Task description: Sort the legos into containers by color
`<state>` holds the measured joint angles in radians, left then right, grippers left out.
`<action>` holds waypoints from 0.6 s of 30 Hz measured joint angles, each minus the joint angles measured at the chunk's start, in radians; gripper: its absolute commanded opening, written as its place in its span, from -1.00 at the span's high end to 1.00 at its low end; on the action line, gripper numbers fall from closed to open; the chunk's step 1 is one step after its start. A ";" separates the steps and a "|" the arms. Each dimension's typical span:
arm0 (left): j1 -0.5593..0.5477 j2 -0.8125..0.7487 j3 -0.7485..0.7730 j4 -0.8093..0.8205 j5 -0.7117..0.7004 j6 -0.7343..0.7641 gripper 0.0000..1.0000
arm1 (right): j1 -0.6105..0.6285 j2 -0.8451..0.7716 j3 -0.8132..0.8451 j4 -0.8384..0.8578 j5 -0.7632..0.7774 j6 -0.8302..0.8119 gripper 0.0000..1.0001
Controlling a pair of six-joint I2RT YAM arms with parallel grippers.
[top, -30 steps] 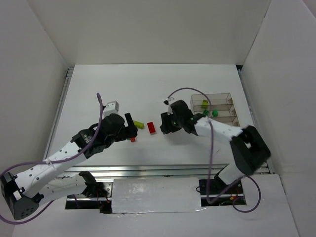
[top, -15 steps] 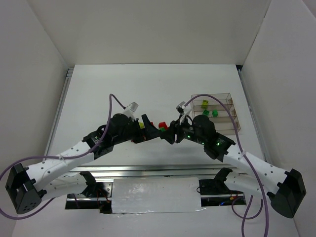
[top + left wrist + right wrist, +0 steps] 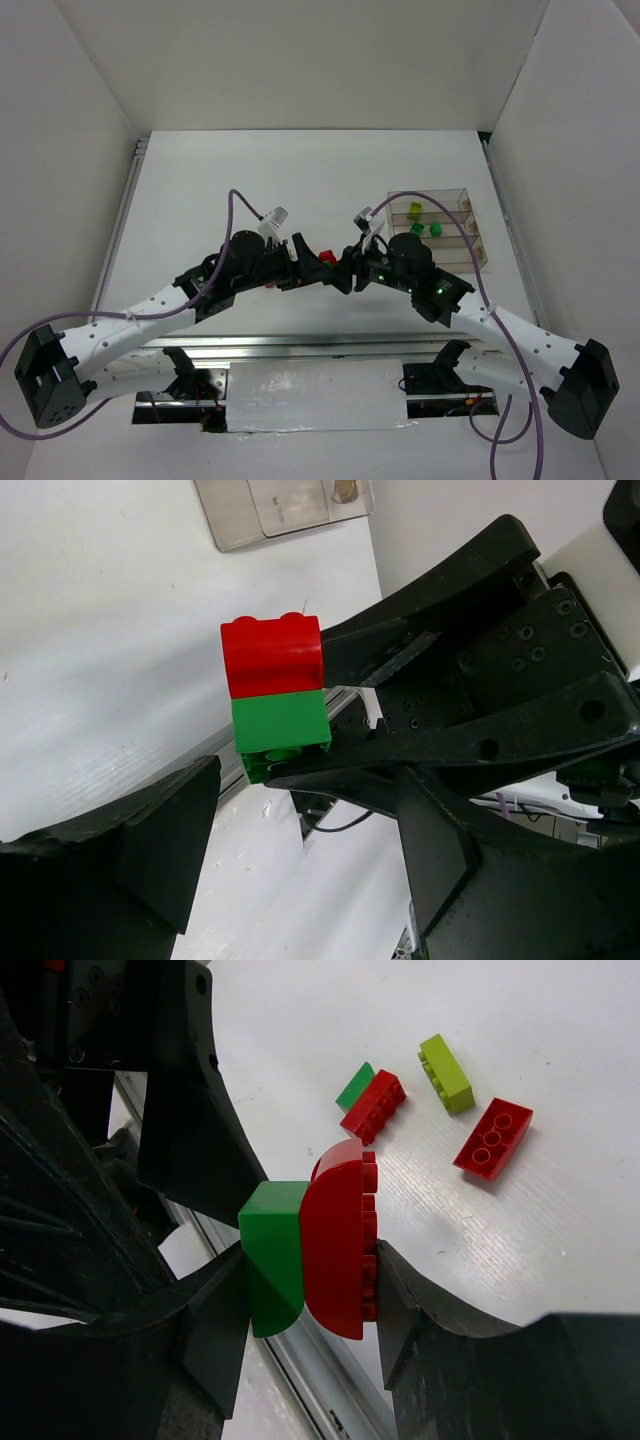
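Top external view: both arms reach inward and meet over the middle of the bench (image 3: 200, 180), somewhat nearer its near edge than its far edge. The containers (image 3: 470, 232), three clear trays joined side by side, sit close to the right edge. A yellow-green brick (image 3: 412, 210) appears to lie in the tray toward the far edge. Two dark green bricks (image 3: 435, 229) appear to lie in the middle tray.

In the right wrist view, the right fingers (image 3: 215, 1330) are clenched on a two-brick stack (image 3: 320, 1245), held off the bench between the arms. The stack is a green block (image 3: 272, 1255) joined to a red block (image 3: 340, 1240). One finger presses the green side and the other presses the red side.

Below the stack, four loose legos lie on the bench. A small red lego (image 3: 374, 1106) touches a small green lego (image 3: 354, 1086), which it partly hides. A lime lego (image 3: 446, 1073) lies just beside that pair. A flat red lego (image 3: 492, 1138) lies near them, hollow underside up and apart from the rest.

In the left wrist view, the left fingers (image 3: 120, 850) are released and spread wide. One finger stands to each side of the stack and touches neither block. In this view the red block sits on top of the green one, with the right arm's black fingers gripping it from behind.
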<state>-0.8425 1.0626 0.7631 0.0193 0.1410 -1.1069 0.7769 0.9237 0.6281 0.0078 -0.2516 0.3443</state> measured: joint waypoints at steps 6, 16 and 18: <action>-0.006 -0.002 0.000 -0.010 -0.017 0.000 -0.65 | 0.003 -0.017 -0.013 0.008 0.001 -0.002 0.96; -0.007 -0.080 -0.001 -0.035 -0.082 0.005 -0.90 | 0.011 -0.021 -0.017 0.008 0.060 0.011 1.00; -0.007 -0.098 -0.001 -0.035 -0.090 0.005 -0.90 | 0.011 -0.021 -0.018 0.008 0.061 0.014 1.00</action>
<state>-0.8494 0.9642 0.7620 -0.0158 0.0505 -1.1019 0.7879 0.9024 0.6106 0.0158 -0.1905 0.3588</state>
